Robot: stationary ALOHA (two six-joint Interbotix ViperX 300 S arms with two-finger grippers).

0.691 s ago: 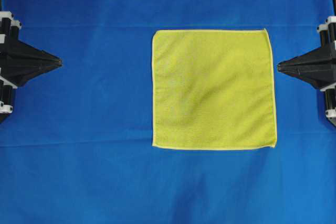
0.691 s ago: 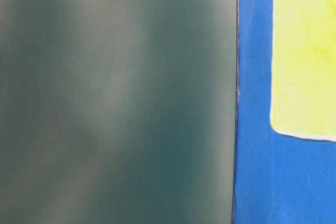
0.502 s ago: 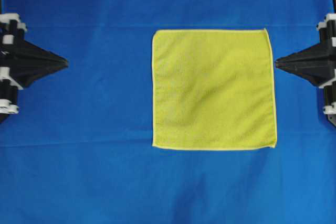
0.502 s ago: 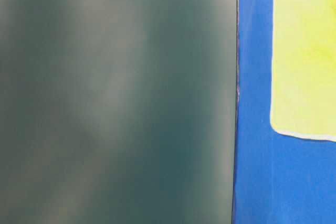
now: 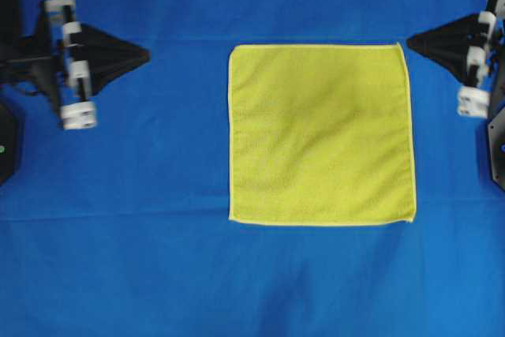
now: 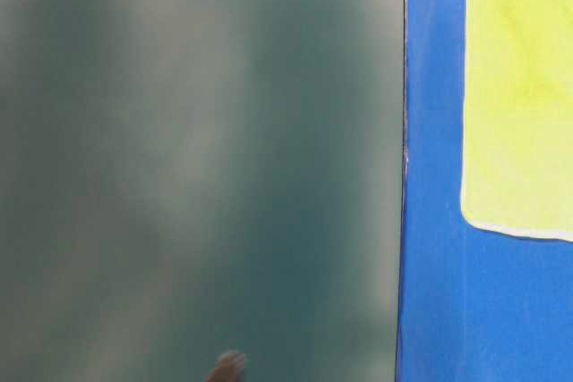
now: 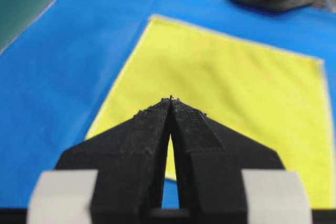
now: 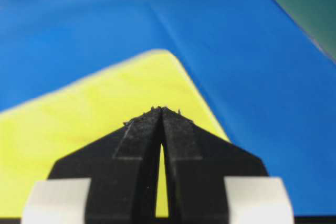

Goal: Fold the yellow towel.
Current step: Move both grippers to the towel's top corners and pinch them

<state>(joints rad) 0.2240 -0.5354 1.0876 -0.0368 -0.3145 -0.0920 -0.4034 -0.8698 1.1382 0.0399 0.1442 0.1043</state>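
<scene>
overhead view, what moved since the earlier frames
Both arms moved up the picture and inward: the left gripper advanced toward the yellow towel, and the right gripper rose to beside its top right corner. Both jaws are shut and hold nothing. The towel stayed flat and unfolded on the blue cloth.

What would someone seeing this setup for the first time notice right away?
The yellow towel stands out first, lying flat and unfolded right of centre on the blue cloth. Next come the two black arms: the left end effector and right end effector, both shut, point inward at it from opposite sides.
</scene>
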